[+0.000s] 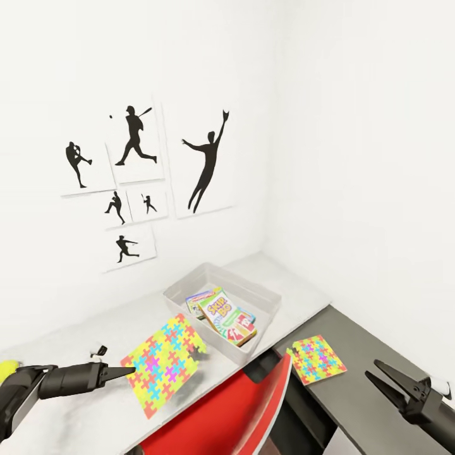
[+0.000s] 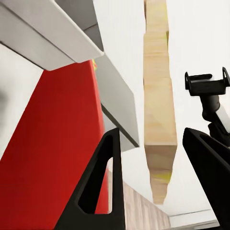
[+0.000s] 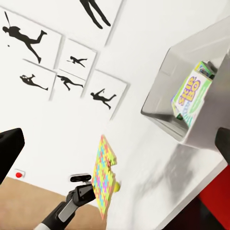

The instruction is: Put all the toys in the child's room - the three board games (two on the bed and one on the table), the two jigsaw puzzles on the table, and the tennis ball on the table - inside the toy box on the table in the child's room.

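The left gripper (image 1: 129, 370) reached in low over the pale desk (image 1: 76, 404), its two dark fingers nearly together and their tips at the near edge of a jigsaw puzzle (image 1: 165, 363); whether they actually pinched that edge I cannot tell. In the right wrist view the same puzzle (image 3: 104, 177) stood tilted up on edge off the desk, with the left gripper just beside it. The tennis ball (image 1: 7, 367) sat on the desk close behind the left arm.

The right gripper (image 1: 387, 382) hung over the lower dark-grey section, fingers spread and holding nothing. The second jigsaw puzzle (image 1: 315, 358) lay flat on that dark section, near the step up to the pale top.

Between the two puzzles, farther back toward the wall, stood the toy box (image 1: 263, 297), with the board games (image 1: 222, 314) stacked inside it, a green Skip-Bo box uppermost. A red chair (image 1: 227, 414) pressed against the desk's front edge. Black silhouette pictures (image 1: 136, 136) of ball players hung on the white wall above.
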You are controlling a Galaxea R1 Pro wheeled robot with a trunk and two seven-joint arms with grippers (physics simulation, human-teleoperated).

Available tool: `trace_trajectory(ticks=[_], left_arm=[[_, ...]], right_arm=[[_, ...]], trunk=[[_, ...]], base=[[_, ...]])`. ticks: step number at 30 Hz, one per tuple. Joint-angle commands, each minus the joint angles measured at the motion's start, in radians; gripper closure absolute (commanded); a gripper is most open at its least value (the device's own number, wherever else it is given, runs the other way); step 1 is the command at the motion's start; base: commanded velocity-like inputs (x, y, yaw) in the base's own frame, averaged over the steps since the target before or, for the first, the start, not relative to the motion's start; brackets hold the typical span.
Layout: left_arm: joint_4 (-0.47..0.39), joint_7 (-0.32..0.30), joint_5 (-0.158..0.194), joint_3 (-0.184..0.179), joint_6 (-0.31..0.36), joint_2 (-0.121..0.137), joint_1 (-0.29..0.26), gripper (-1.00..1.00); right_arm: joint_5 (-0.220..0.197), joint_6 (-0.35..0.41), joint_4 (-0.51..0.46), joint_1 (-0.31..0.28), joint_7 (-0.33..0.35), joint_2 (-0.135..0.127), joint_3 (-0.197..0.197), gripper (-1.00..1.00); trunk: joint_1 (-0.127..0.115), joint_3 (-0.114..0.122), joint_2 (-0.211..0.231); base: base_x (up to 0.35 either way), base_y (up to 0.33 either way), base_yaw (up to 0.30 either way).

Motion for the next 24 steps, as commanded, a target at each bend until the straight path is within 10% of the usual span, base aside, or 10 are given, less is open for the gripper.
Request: trace_trajectory(ticks=[1,24], left_arm=[[0.001,-0.002,0.006,-0.006,0.010,0.001,-0.001,1.00],[0.001,-0.002,0.006,-0.006,0.013,0.002,-0.001,1.00]], right_arm=[[0.001,0.004,-0.001,0.000,0.002,0.000,-0.001,-1.00],[0.001,-0.042,0.001,0.000,0.003,0.000,0.007,-1.00]], trunk=[[0.001,-0.002,-0.002],[0.001,-0.002,-0.002]], base=[[0.061,0.126,0.057],[0.142,0.003,0.005]])
